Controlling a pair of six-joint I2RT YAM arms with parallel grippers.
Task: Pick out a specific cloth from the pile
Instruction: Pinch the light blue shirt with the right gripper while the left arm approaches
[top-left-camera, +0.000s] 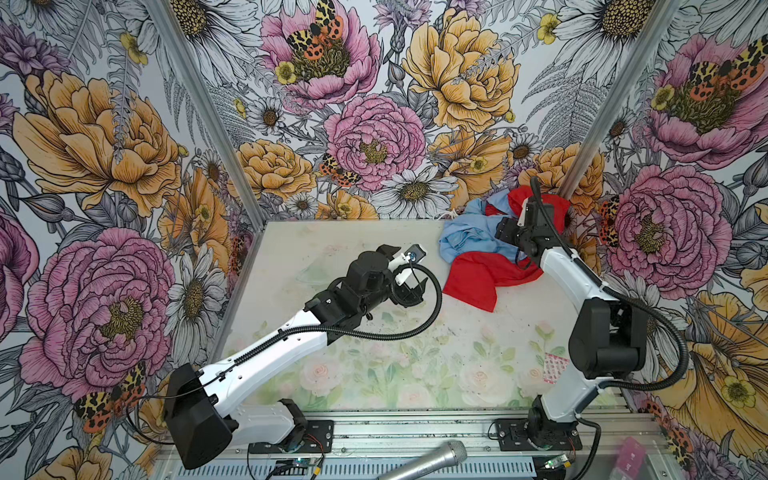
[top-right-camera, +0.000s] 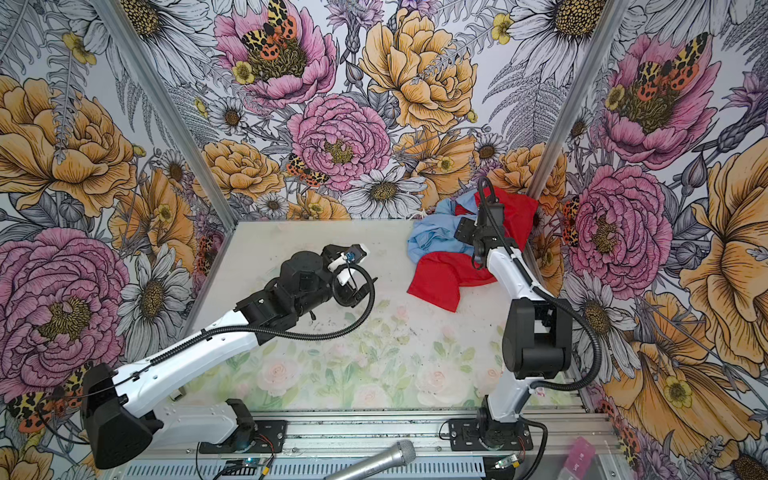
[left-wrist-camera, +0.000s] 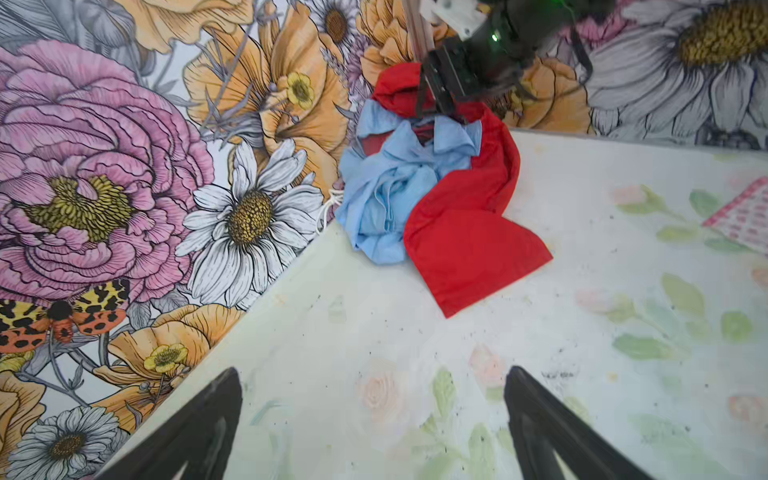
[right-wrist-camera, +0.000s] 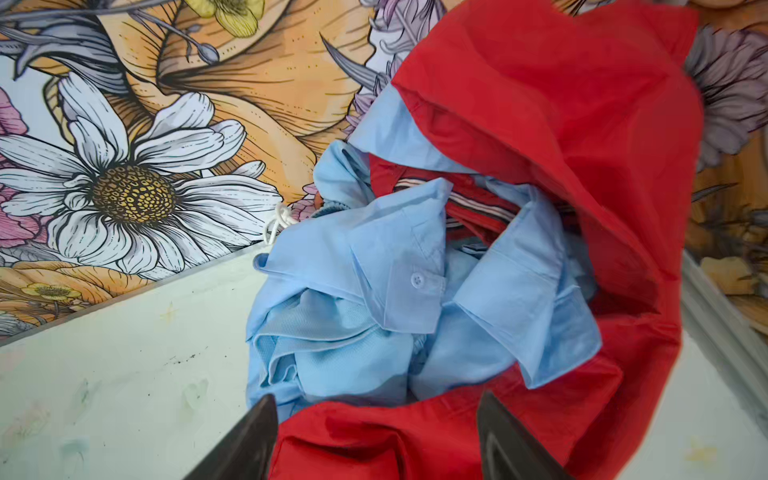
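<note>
The pile lies in the table's back right corner. The cloth (right-wrist-camera: 399, 257), a smooth light-blue shirt with a white button, is crumpled in the pile's middle and shows in both top views (top-left-camera: 473, 226) (top-right-camera: 432, 232) and the left wrist view (left-wrist-camera: 395, 187). A bright red garment (right-wrist-camera: 561, 124) (top-left-camera: 478, 278) wraps round and over it. A meshy light-blue cloth (right-wrist-camera: 332, 357) with white strings (right-wrist-camera: 277, 222) lies under the shirt. My right gripper (right-wrist-camera: 378, 432) (top-left-camera: 505, 232) is on the pile, jaws apart, with a red fold between them. My left gripper (left-wrist-camera: 372, 374) (top-left-camera: 407, 270) hovers open over bare table, left of the pile.
Flowered walls close in the table (top-left-camera: 332, 257) at the back and sides, and a metal corner post (top-left-camera: 582, 166) stands right behind the pile. A pink checked patch (top-left-camera: 555, 368) lies near the right arm's base. A microphone (top-left-camera: 428, 461) rests on the front rail.
</note>
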